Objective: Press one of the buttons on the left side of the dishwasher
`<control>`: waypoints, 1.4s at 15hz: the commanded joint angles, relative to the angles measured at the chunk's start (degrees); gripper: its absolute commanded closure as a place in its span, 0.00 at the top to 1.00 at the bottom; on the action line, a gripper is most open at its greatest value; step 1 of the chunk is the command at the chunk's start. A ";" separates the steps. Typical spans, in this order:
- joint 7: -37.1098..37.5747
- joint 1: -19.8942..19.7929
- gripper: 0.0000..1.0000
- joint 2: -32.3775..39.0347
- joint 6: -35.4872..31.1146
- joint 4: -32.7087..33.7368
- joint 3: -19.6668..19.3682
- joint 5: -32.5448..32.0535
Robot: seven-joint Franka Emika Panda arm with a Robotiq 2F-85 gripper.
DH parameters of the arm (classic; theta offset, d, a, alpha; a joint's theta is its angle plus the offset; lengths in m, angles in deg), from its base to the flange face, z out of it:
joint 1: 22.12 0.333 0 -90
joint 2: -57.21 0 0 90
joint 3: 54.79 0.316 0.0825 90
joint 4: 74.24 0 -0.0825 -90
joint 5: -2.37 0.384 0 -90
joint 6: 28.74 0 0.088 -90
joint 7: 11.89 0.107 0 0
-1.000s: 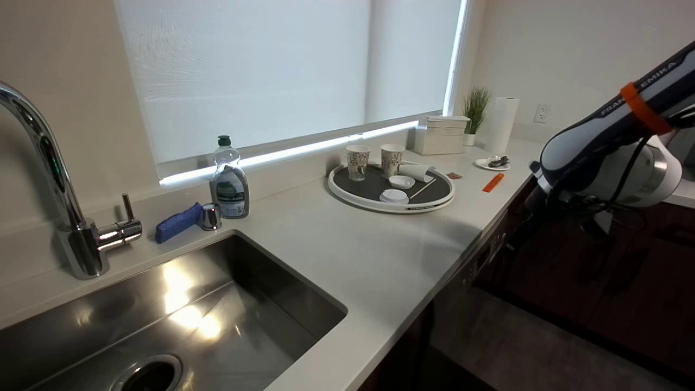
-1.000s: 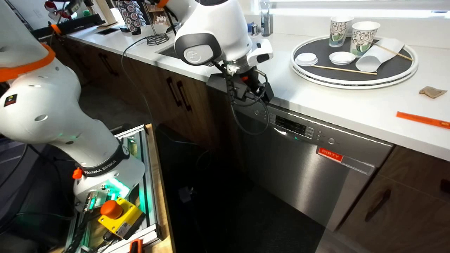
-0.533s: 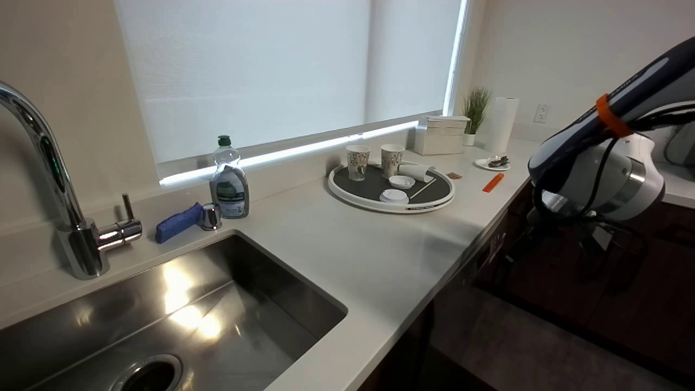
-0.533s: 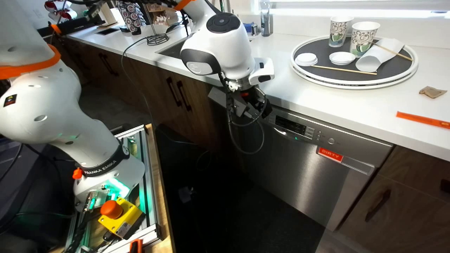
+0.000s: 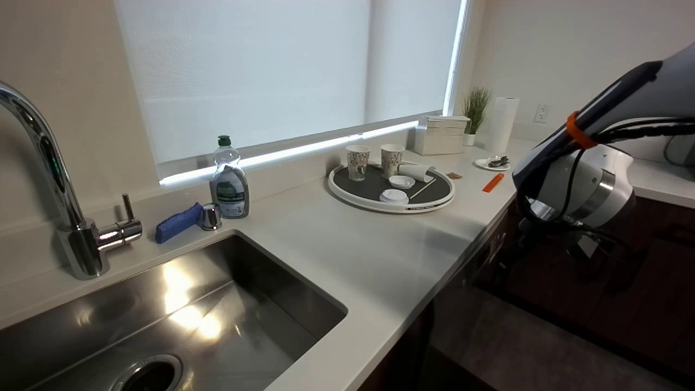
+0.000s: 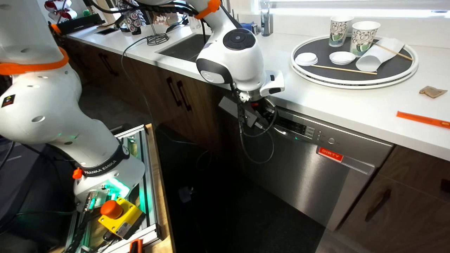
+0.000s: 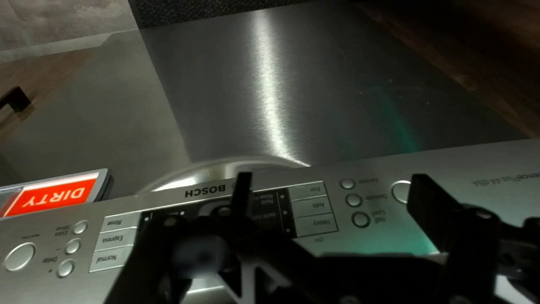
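The dishwasher (image 6: pixel 299 172) has a brushed-steel front with a control panel along its top, under the counter. In the wrist view, which stands upside down, the dishwasher (image 7: pixel 219 93) fills most of the picture. Its left-side buttons include several small round buttons (image 7: pixel 353 199), the Eco, Auto and Heavy keys (image 7: pixel 314 205) and a larger round button (image 7: pixel 400 192). My gripper (image 7: pixel 331 181) is open and empty, its fingers spread in front of this group. The right finger partly covers the larger button. In an exterior view the gripper (image 6: pixel 265 116) is at the panel's left end; contact cannot be told.
The white countertop (image 6: pixel 302 95) overhangs the panel close above my gripper. A round tray (image 6: pixel 355 84) with cups and lids and an orange level (image 6: pixel 422 119) lie on it. A red DIRTY sign (image 6: pixel 329 154) is on the dishwasher. A sink (image 5: pixel 326 320) lies beyond.
The arm's wrist and gripper have moved lower and toward the right in an exterior view, and left and lower in an exterior view from the sink side. The counter objects have not moved.
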 commanded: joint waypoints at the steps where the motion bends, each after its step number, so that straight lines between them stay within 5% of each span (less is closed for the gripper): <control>1: -3.91 -1.57 0.69 5.44 -0.47 4.51 2.14 3.54; 7: -9.90 -4.25 0.22 9.68 -1.79 9.46 6.61 10.18; 8: -6.33 -3.03 0.40 7.34 0.00 7.43 4.97 7.12; 11: -7.09 -3.50 0.22 8.48 0.00 8.70 5.53 7.66; 21: -7.36 -3.68 0.22 8.63 0.00 8.88 5.67 7.81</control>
